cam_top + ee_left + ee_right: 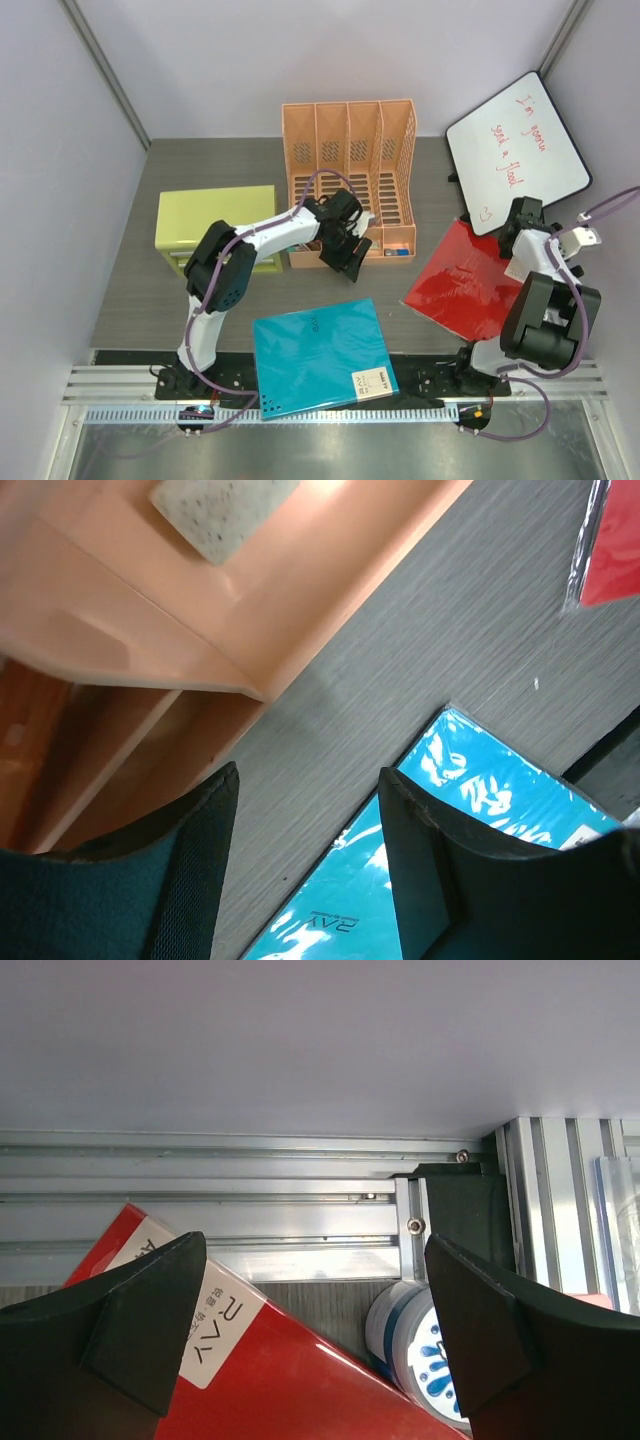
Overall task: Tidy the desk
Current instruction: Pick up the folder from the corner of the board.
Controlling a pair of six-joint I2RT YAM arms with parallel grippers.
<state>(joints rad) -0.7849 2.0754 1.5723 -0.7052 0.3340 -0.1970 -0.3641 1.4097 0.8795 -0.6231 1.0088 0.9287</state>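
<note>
Starting with the containers: the orange mesh file rack (348, 170) stands at the back of the desk (140, 300) with four upright slots. The left wrist view catches a pale speckled block (222, 508) lying on the floor of one slot, and some small blue thing sits at the rack's front right corner. The lime-green drawer cabinet (215, 225) sits to the rack's left; what's in it can't be seen.

Edges now. The teal folder (320, 355) hangs over the near edge onto the silver rail (120, 385). The red folder (465, 280) lies skewed on the right side, and the whiteboard (517, 150) runs past the far right corner. There's bare grey laminate in front of the cabinet and a strip of it between rack and teal folder.

The left gripper (350, 255) hovers over that strip, just in front of the rack. Its jaws are partly spread and hold nothing, and the desk shows right through the gap.

The right gripper (315, 1250) is spread wide and empty. Below it are the red folder's labelled corner and a white-and-blue cylinder (415, 1350), beside a rail.
</note>
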